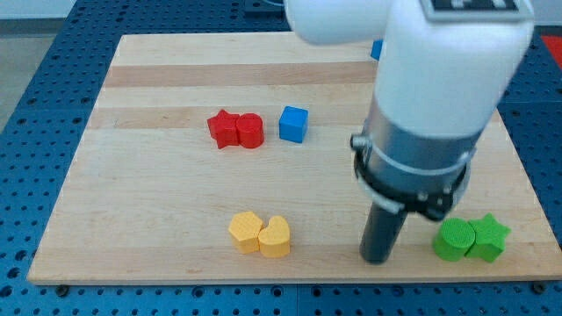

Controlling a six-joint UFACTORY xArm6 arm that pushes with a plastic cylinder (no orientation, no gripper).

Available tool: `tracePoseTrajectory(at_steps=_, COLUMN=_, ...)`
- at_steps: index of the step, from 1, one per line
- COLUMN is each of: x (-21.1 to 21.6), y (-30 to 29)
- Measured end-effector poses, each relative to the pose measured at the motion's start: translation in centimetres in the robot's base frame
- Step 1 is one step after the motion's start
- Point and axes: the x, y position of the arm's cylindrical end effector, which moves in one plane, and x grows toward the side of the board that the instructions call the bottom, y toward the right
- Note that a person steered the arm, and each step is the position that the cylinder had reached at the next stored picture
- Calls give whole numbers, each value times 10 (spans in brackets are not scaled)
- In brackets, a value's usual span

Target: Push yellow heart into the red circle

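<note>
The yellow heart [275,237] lies near the view's bottom, touching a yellow hexagon-like block [245,232] on its left. The red circle [250,131] sits in the upper middle, touching a red star [225,129] on its left. My tip [377,258] rests on the board near the bottom edge, well to the right of the yellow heart and apart from it. The large white and grey arm body rises above the rod.
A blue cube [293,124] stands just right of the red circle. A green circle [455,240] and a green star [488,238] touch each other at the bottom right. Another blue block [376,50] peeks out behind the arm at the top. The wooden board [132,193] ends close below the yellow blocks.
</note>
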Motion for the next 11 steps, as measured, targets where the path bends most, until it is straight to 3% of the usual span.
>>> tracePoseTrajectory(at_steps=2, x=5, y=-66)
tracePoseTrajectory(at_steps=4, x=-64, y=-74)
tracePoseTrajectory(at_steps=6, x=-1, y=-66)
tracePoseTrajectory(at_steps=7, x=4, y=-91)
tracePoseTrajectory(at_steps=9, x=-58, y=-105)
tracePoseTrajectory(at_steps=11, x=-27, y=-109)
